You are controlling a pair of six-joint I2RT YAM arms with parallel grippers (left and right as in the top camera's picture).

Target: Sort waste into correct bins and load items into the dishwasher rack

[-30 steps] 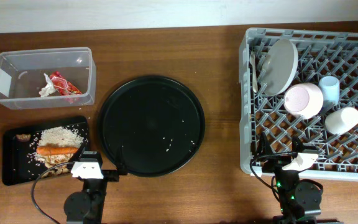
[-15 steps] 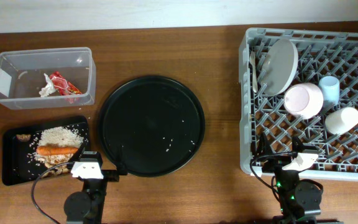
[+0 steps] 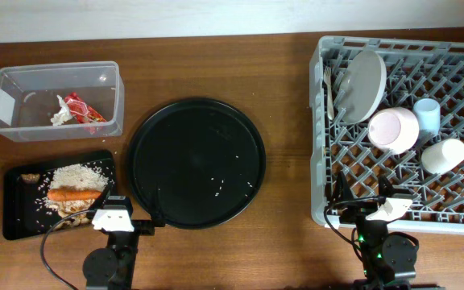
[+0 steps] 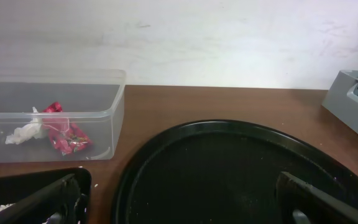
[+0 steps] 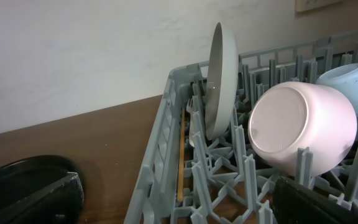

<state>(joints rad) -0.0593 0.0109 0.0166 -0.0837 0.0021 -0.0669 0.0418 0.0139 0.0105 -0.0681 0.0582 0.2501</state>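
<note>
Left hand [image 3: 112,214]: spread wide, nothing between its fingers, raised at the near edge of the worktop [image 3: 288,76].
Right hand [image 3: 372,207]: spread wide and empty, at the near wall of the dishwasher rack [image 3: 319,153].
Flat black tray [image 3: 14,219]: just left of the left hand; the hand's left finger [image 4: 55,200] is over its near right corner.
Waste on the flat tray: white rice [image 3: 75,175], an orange carrot [image 3: 72,194] below it, and beige food scraps [image 3: 74,207] nearest the left hand; a small brown lump [image 3: 29,176] sits at the far left corner.
Clear tub [image 3: 120,95]: ahead and left of the left hand, beyond the flat tray.
In the tub: a crumpled red-and-white wrapper [image 3: 84,109] touching white tissue [image 3: 60,113].
Round black tray [image 3: 196,161]: ahead and right of the left hand, with a few white specks on it.
Rack contents, ahead of the right hand: a pale grey plate [image 3: 362,83] on edge, slightly tilted, with a white fork [image 3: 329,90] just to its left.
Bowl [image 3: 393,130]: pinkish white, on its side, nearer the right hand than the plate.
Cups: a light blue cup [image 3: 427,115] beside the bowl, a white cup [image 3: 444,155] to the right of the bowl.
</note>
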